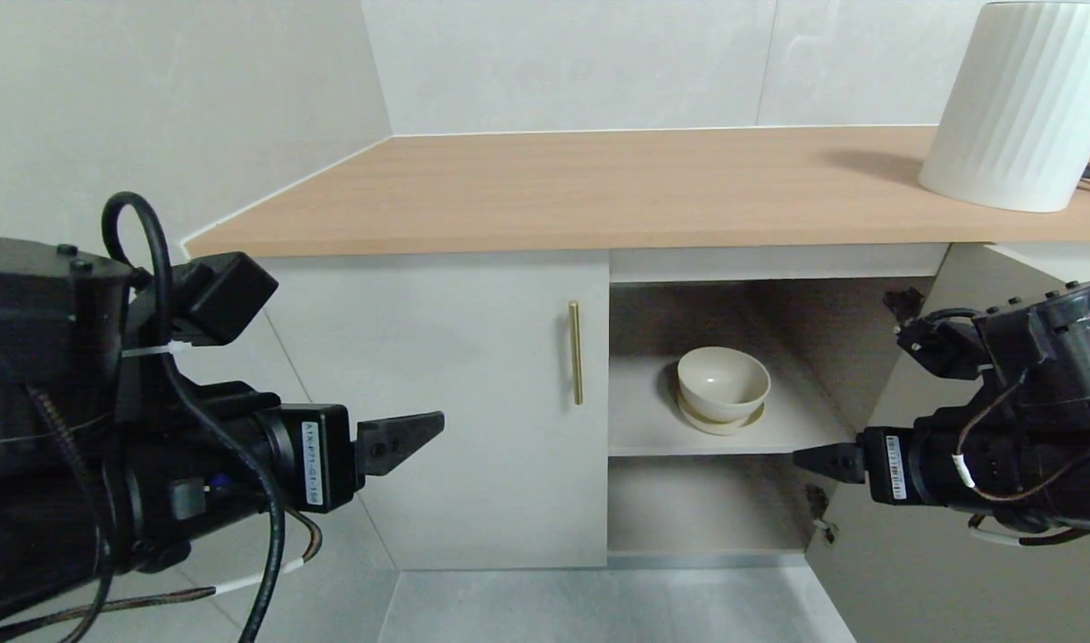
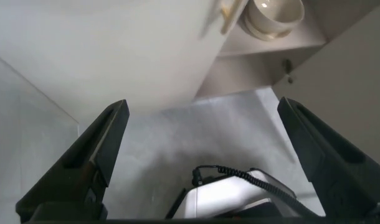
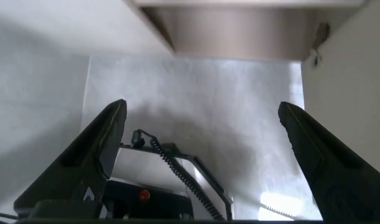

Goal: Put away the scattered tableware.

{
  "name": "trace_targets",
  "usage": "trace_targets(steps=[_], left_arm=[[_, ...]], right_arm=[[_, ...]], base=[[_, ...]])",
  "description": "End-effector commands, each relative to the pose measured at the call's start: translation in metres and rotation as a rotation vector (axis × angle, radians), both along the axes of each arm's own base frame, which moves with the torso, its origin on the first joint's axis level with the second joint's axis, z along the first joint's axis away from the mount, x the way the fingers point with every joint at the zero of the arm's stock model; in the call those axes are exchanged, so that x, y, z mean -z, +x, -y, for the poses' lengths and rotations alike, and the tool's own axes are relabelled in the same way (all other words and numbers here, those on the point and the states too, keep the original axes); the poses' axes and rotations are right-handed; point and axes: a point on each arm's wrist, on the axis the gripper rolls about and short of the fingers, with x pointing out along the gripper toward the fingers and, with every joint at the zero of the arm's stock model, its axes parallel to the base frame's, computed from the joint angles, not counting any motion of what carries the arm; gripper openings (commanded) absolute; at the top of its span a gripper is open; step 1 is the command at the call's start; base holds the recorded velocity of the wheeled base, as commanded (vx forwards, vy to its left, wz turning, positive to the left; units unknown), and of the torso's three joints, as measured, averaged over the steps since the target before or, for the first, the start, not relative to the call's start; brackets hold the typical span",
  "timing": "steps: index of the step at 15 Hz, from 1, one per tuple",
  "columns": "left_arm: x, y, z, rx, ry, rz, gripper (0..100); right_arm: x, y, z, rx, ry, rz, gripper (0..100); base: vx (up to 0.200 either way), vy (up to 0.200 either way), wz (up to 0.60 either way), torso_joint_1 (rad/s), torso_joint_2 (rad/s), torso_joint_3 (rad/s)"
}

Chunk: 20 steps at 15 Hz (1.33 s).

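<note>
Cream bowl is already sat on a plate on the shelf inside the cabinet, right half, with the right door swung open. Trouble is most likely to come from that door. If it gets pushed shut while the right gripper is parked so near its hinge edge, a finger could be pinched or the door knocked. A careless swing into the opening could also nudge the bowl off the plate — it's only stacked there, not held by anything.

Both arms are held low in front of the cabinet, tips aimed inward at each other. The left gripper is before the shut left door, the right one by the lower compartment. Both claws are spread wide — nothing held, nothing touched.
</note>
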Motion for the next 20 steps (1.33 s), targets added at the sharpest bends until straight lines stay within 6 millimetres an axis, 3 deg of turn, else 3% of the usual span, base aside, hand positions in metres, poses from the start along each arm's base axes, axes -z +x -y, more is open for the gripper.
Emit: trace_targets(steps=[1,11,20], left_arm=[[0.001,0.001,0.001,0.000,0.003,-0.005,100],[0.003,0.000,0.000,-0.001,0.005,-0.010,100],[0.005,0.000,0.000,0.000,0.012,-0.017,100]], right_arm=[[0.000,0.000,0.000,-0.002,0.000,0.001,100],[0.001,-0.002,0.001,-0.003,-0.002,-0.001,100],[-0.007,-0.012,0.005,-0.003,-0.013,0.040,100]], base=[[-0.200,0.000,0.00,-0.007,0.00,0.002],[-0.200,0.000,0.00,-0.001,0.00,0.002],[0.000,0.000,0.00,0.000,0.00,0.000]])
